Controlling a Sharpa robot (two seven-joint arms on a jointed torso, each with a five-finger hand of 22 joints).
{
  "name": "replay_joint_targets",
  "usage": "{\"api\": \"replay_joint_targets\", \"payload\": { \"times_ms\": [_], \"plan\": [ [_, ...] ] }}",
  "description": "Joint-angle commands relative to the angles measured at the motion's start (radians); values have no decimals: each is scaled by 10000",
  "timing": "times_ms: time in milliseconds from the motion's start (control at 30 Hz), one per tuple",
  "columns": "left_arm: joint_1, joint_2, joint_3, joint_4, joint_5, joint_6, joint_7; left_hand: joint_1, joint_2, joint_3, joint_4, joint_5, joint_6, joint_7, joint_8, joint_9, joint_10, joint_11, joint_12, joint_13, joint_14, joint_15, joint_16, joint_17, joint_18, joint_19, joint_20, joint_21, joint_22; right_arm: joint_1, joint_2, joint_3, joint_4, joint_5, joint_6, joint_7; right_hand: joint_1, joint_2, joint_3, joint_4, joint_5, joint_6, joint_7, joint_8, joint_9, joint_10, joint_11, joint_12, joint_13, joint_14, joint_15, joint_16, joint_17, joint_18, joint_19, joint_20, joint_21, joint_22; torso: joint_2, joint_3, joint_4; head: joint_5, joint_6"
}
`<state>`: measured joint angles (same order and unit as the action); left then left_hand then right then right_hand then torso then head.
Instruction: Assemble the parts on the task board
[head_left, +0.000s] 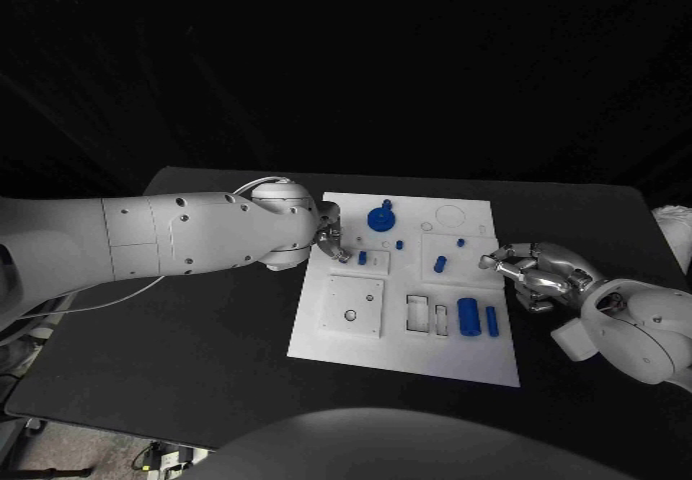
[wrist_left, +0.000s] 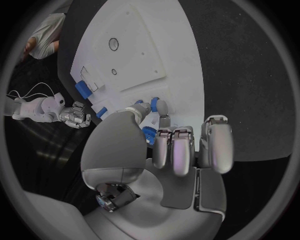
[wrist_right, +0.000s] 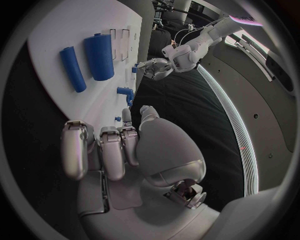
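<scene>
Parts (head_left: 469, 314): about seven blue pieces on one white board (head_left: 346, 340), black desk (head_left: 188, 350). My left hand (head_left: 329, 240) pinches one; right hand (head_left: 531, 272) curled, holding nothing.

Head camera looking down, wrist cameras close behind each hand, all sharing task board (head_left: 404, 290).

Black table (head_left: 173, 350) — a white object (head_left: 675, 232) at its far right edge, partly cut off
</scene>
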<state>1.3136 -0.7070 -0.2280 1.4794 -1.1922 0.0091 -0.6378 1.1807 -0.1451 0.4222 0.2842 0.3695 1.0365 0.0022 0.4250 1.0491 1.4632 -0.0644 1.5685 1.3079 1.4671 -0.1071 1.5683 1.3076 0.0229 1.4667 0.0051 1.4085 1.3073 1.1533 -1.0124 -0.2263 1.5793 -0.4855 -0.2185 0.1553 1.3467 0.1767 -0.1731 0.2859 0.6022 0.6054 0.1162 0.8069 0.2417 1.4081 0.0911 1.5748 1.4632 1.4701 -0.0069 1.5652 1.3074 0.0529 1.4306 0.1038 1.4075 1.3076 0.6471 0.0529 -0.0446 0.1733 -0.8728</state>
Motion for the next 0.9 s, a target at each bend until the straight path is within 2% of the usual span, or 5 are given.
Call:
{"api": "replay_joint_targets", "payload": {
  "times_ms": [33, 267, 333, 467, 900],
  "plan": [
    [-18, 32, -6, -10, -6, 132, -2, 35, -11, 43, 17, -79, -111, 3, -42, 0, 1076, 24, 23, 2629, 1037, -9, 25, 2632, 128, 371, 7, -39, 2160, -10, 8, -2, 8, -71, 181, 24, 105, -9, 57, -13, 37, 36, -3, -62, -15, 1627, -469, -40, 1076, 913, -52, -11, 2451, -12, -66, -28, -37, 1948, -1, 4, 4, 11, 2],
    [-20, 36, -6, -25, -6, 133, -15, 14, -2, 29, 31, -205, -149, 24, -76, -8, 1076, 40, 23, 2629, 1037, 2, 25, 2632, 135, 354, 16, -76, 2150, -14, 9, -2, 6, -71, 188, 26, 105, -9, 57, -13, 37, 36, -3, -62, -15, 1627, -469, -40, 1076, 913, -52, -11, 2451, -12, -66, -28, -37, 1948, 0, -3, 1, 16, 2],
    [-20, 37, -6, -28, -6, 135, -15, -46, 24, -16, 43, -460, -154, 43, -104, -18, 1076, 57, 23, 2629, 1037, 18, 25, 2632, 137, 346, 30, -92, 2146, -15, 7, -2, 7, -65, 190, 24, 105, -9, 57, -13, 37, 36, -3, -62, -15, 1627, -469, -40, 1076, 913, -52, -11, 2451, -12, -66, -28, -37, 1948, 2, -1, 0, 26, 2],
    [-22, 46, -6, -31, -6, 143, -12, -158, 45, -116, 55, -747, -148, 66, -137, -32, 1076, 77, 23, 2629, 1037, 33, 25, 2632, 140, 339, 46, -108, 2143, -17, 9, -2, 6, -58, 195, 19, 105, -9, 57, -13, 37, 36, -3, -62, -15, 1627, -469, -40, 1076, 913, -52, -11, 2451, -12, -66, -28, -37, 1948, 2, 2, 0, 34, 2],
    [-85, 104, -6, -68, 74, 181, 6, -499, 106, -559, 63, -912, -154, 114, -244, -85, 1076, 118, 23, 2629, 1037, 68, 25, 2632, 149, 320, 77, -160, 2130, -49, 19, -2, -9, -54, 201, 15, 118, -14, 84, 6, 36, 38, 1, -63, -16, 1627, -466, -40, 1076, 904, -51, -18, 2432, -7, -80, -29, -55, 1941, 2, 2, -6, 32, 2]
  ]
}}
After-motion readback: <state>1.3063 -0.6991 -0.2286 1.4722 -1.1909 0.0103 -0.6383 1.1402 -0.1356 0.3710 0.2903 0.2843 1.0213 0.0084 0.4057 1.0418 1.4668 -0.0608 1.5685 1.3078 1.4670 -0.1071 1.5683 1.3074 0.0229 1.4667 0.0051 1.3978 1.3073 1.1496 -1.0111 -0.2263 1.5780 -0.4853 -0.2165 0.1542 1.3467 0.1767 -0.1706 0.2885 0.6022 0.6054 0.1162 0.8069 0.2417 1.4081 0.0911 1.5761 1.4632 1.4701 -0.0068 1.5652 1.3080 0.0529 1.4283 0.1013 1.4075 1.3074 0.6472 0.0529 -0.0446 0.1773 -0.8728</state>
